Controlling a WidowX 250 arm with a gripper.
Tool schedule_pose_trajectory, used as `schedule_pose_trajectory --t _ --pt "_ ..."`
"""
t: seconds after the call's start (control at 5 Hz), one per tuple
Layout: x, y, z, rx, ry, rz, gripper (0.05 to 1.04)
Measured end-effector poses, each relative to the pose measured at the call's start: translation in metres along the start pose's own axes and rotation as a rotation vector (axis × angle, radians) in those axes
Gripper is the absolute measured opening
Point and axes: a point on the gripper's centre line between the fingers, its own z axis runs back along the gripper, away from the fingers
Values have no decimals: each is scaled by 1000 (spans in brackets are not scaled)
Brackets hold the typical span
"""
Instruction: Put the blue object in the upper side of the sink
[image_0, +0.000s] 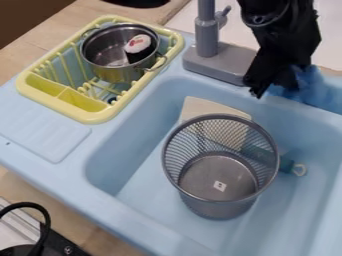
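A light blue toy sink (100, 170) is set into a wood-toned counter (40, 47), its rim running diagonally through the view. The black gripper (267, 86) hangs at the upper right, by the sink's upper edge and to the right of the grey faucet (207, 35). How far open it is, and whether it has hold of anything, I cannot tell. The blue object (310, 87) is right beside it at the sink's upper edge, partly behind it; whether the two touch is unclear. In the basin stands a grey wire-mesh basket (220, 205), mouth up, with a small white label (220, 185) on its bottom. Behind it, partly seen through the mesh, are a cream-coloured flat piece (200, 107) and a teal item (286, 164) with a pale loop at its end. On the left, a ridged draining area (50, 132) is part of the sink, and above it sits a pale yellow dish rack (100, 119). The rack holds a shiny metal pot (117, 74), with a white-topped dark item (138, 45) inside. At the lower left corner, a black curved cable or handle (47, 220) arches over something pale and dark.
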Motion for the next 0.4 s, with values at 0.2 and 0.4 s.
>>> schedule_pose_trajectory --t 0.2,0.4 --pt "-1 -3 9 -19 28 -11 780" --pt "-1 -7 18 -26 50 -3 993"
